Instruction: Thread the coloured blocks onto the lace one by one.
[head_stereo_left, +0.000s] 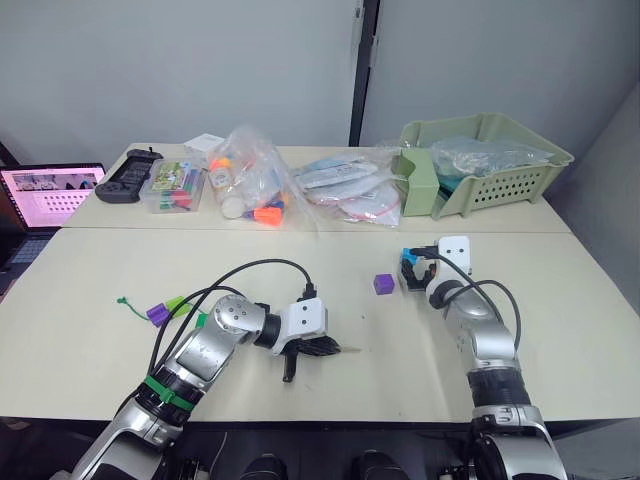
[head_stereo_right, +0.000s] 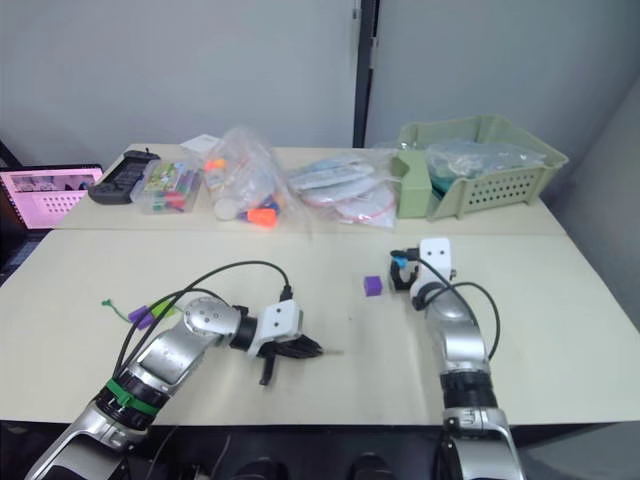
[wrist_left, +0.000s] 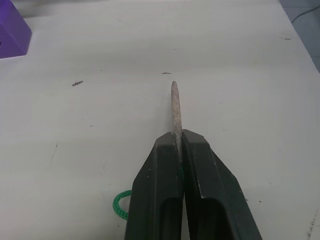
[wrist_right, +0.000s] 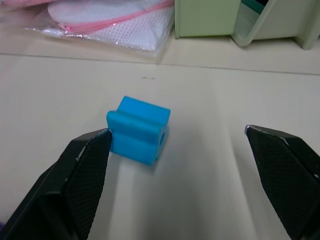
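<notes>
**Lace tip pinched on the left, blue block between spread fingers on the right**

We see the left pincer (head_stereo_left: 318, 347) lying low over the near worktop (head_stereo_left: 80, 270), its two black fingers pressed together on the lace (wrist_left: 174, 107). The stiff pale tip juts out past the fingertips, and a loop of green cord shows beside the fingers in the left wrist view. Farther along the left arm, a purple block (head_stereo_left: 157, 314) and a lime green block (head_stereo_left: 176, 304) sit touching each other on the cord, whose green end (head_stereo_left: 124, 301) trails just beyond them on the worktop.

We find the right pincer (wrist_right: 180, 165) spread wide, with the blue block (wrist_right: 138, 130) resting on the worktop between its fingers, close to one of them; we cannot tell whether it touches. The hole in the blue block faces sideways. A second purple block (head_stereo_left: 383, 284) lies alone just beside that pincer, between the two arms.

At the back of the worktop stand a pale green basket (head_stereo_left: 520, 185) and several clear plastic bags (head_stereo_left: 250, 180).
</notes>
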